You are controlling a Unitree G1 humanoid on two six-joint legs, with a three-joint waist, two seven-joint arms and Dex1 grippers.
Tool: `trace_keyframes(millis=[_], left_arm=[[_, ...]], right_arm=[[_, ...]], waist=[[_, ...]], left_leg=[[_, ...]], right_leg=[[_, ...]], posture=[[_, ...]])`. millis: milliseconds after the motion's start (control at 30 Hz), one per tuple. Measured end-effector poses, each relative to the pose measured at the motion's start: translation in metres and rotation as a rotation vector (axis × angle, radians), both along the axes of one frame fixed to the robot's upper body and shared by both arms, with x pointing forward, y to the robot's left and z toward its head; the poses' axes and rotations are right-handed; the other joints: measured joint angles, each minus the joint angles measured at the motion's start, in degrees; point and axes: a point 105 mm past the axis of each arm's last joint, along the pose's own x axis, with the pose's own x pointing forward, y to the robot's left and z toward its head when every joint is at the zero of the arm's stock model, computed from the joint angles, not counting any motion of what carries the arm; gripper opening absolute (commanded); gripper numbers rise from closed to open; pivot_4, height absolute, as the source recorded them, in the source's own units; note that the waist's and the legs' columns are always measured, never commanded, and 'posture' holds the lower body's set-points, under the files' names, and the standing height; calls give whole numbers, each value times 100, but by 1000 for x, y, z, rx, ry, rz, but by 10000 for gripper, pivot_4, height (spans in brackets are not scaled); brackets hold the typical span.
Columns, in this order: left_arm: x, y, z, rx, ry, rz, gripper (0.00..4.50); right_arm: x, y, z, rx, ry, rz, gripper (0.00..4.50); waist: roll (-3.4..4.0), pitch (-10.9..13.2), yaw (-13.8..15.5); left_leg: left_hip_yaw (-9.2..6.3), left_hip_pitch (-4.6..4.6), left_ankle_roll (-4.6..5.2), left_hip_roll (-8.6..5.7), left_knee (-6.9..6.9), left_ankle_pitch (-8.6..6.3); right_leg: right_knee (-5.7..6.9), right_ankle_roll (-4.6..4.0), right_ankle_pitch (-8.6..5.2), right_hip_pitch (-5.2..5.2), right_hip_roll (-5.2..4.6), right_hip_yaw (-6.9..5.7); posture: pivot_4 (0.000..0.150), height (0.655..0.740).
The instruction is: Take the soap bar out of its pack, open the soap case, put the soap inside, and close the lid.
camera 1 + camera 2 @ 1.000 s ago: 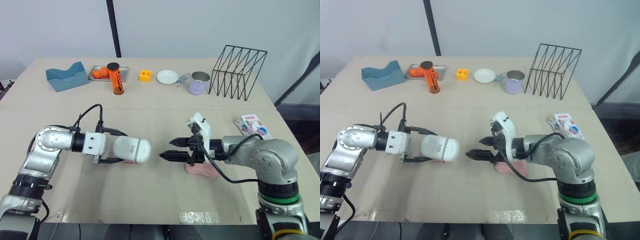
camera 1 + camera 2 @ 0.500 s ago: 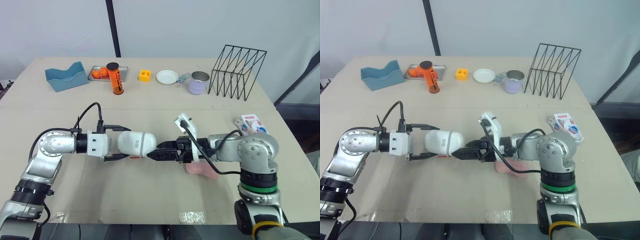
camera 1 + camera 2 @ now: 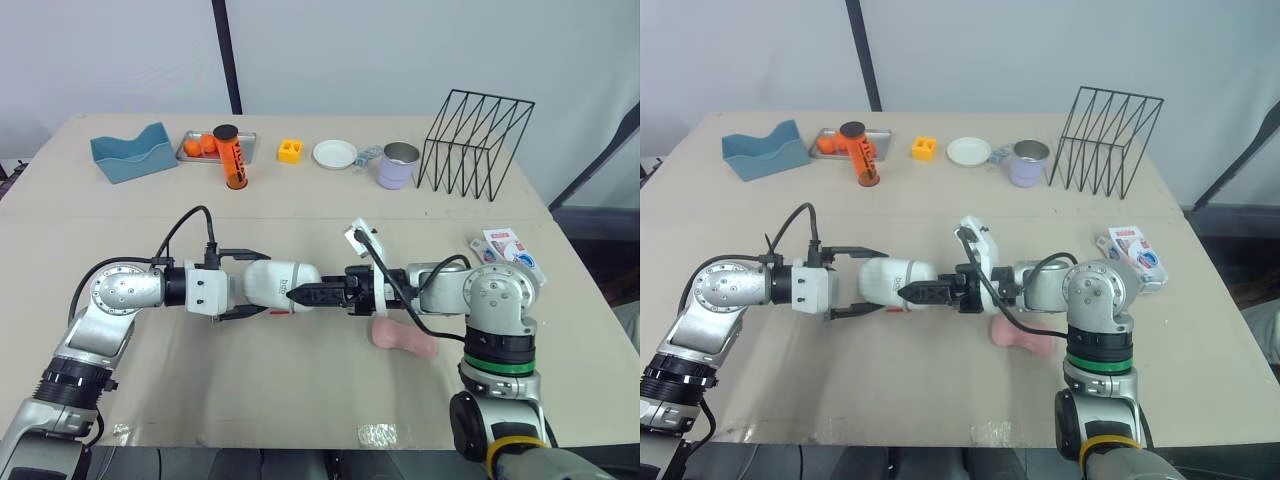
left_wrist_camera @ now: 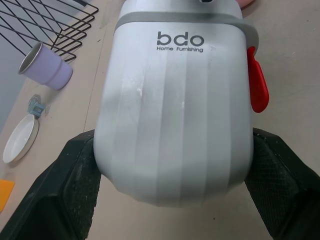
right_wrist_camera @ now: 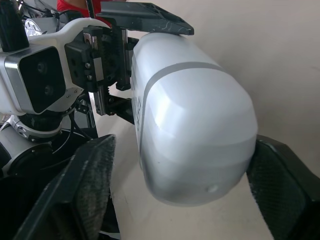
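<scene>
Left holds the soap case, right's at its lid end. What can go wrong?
The left gripper pinches the soap case by its rear end only; a pull from the right gripper could drag it free.
The red tab sits at the seam on the case's side; if it latches the lid, pulling may not open it.
The pink soap bar lies close by the right arm; a dip could knock it.

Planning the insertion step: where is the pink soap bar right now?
In the eye views the soap bar lies on the table, right of centre, between the soap case and the soap pack, nearer the robot than both.
</scene>
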Motion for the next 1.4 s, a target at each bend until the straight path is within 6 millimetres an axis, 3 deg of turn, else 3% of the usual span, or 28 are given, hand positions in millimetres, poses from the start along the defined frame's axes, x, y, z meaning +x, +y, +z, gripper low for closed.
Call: trace_keyframes(millis=[67, 100, 200, 233, 300, 1033, 1400], left_arm=[[0, 0, 0, 1, -1, 1, 35149], [0, 0, 0, 1, -1, 1, 35149], [0, 0, 0, 1, -3, 2, 35149], [0, 0, 0, 1, -4, 2, 35149], [2, 2, -1, 3, -3, 14, 35149], [-4, -1, -8, 16, -4, -11, 35149], [-5, 10, -13, 42, 20, 23, 35149]], right_arm=[[1, -1, 0, 1, 4, -7, 40714], [1, -1, 0, 2, 4, -7, 36475], [3, -3, 0, 22, 23, -17, 29889], [3, -3, -1, 21, 26, -22, 23625], [1, -3, 2, 46, 30, -9, 19612], [-5, -10, -4, 28, 58, 5, 19612], [-3, -20, -11, -1, 75, -36, 19612]], waist=[[0, 0, 0], [0, 0, 0], [0, 0, -1], [0, 0, -1], [0, 0, -1], [1, 0, -2], [0, 0, -2]], left_leg=[[0, 0, 0, 0, 0, 0], [0, 0, 0, 0, 0, 0], [0, 0, 0, 0, -1, 0], [0, 0, 0, 0, -1, 0], [0, 0, 0, 1, -2, 0], [4, -1, 0, 1, -6, 0], [5, -1, 1, 1, -9, 1]], right_leg=[[0, 0, 0, 0, 0, 0], [0, 0, 0, 0, 0, 0], [0, 0, 0, 0, 0, 0], [0, 0, 0, 0, 0, 0], [0, 0, 0, -1, 1, 0], [-1, 0, 0, -4, 1, 4], [-2, 0, 0, -5, 1, 6]], posture=[[1500, 7371], [1500, 7371], [1500, 7371], [1500, 7371], [1500, 7371], [1500, 7371], [1500, 7371]])
